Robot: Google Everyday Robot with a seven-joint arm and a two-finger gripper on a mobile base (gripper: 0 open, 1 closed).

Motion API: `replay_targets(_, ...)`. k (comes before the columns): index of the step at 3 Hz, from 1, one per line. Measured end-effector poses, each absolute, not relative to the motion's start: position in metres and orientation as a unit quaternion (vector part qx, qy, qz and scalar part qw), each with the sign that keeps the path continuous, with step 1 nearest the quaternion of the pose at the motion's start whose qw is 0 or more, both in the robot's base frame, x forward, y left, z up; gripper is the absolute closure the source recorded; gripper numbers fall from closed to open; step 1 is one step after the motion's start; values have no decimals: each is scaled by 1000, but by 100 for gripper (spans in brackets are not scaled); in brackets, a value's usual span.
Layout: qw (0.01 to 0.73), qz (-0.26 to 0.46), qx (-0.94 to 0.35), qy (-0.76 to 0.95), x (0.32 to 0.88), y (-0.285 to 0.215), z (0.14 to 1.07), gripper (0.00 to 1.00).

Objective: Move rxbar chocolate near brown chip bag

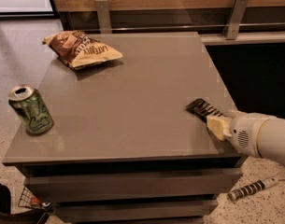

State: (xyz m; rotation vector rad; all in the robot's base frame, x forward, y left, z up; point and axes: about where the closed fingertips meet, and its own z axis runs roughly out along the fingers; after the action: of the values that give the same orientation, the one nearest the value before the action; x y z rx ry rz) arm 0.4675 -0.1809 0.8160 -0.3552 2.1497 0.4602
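The white arm (266, 136) comes in from the right, low and nearly level, and crosses the front right corner of the table (142, 92). At its end the cream-coloured gripper (217, 124) sits at the near end of the rxbar (202, 108) and covers that end. It is at the bar and shut, but I cannot tell if it has hold of the bar. The rxbar lies flat on the table, close to the right edge and not far from the front edge, and it is turned diagonally, with the free end pointing to the back left. The chip bag (81, 49) lies at the far left corner, well apart from the bar. A broad stretch of bare grey table top lies between them. The can (31, 110) stands upright near the front left edge, away from the straight line between bar and bag. The table top is smooth, matte grey and almost square, with sharp edges. The bar is thin, flat and black with white marks. The bag is puffy and crinkled, brown and tan-yellow, with white letters. The can is green metal with a silver top. On the speckled floor (11, 50) below the arm lies a striped black-and-white stick (252, 189).
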Motion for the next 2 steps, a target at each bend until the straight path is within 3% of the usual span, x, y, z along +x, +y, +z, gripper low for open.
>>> replay_targets(2,442,185,-143,866,468,-181,816,100)
